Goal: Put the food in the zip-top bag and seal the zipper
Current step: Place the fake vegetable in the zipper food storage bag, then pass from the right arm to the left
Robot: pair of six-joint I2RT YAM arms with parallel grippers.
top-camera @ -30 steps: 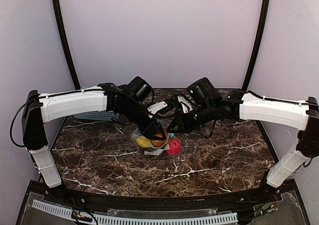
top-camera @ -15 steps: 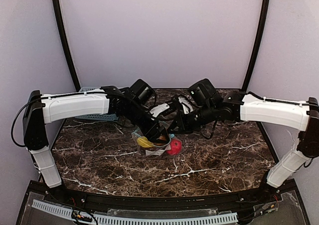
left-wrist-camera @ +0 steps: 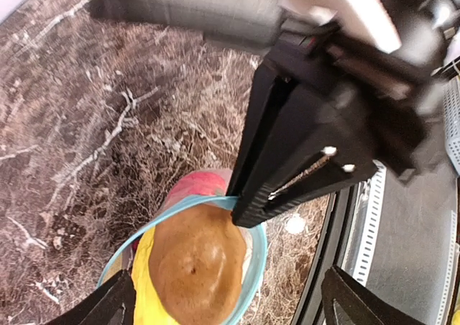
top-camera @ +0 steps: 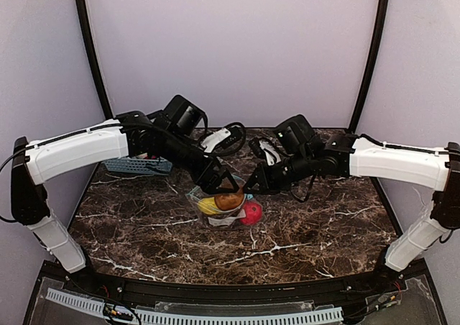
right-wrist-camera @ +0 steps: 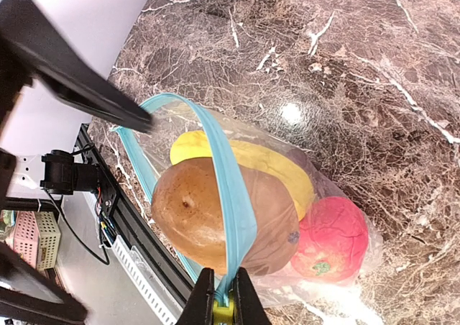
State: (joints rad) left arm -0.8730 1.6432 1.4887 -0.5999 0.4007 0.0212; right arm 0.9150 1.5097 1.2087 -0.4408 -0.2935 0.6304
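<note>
The bag (top-camera: 224,208) lies mid-tabletop (top-camera: 144,228) with the yellow piece (right-wrist-camera: 266,163), brown oval (right-wrist-camera: 201,210) and red fruit (right-wrist-camera: 334,239) inside, the brown one crowding the mouth. The right gripper (right-wrist-camera: 223,301) pinches the teal zipper (right-wrist-camera: 233,195) at one end. The left gripper (left-wrist-camera: 230,301) hangs above the opening, spread wide and empty. Sealing looks next: nudge the brown oval deeper first, then press the strip shut from the held end outward, slowly, so both lips meet.
</note>
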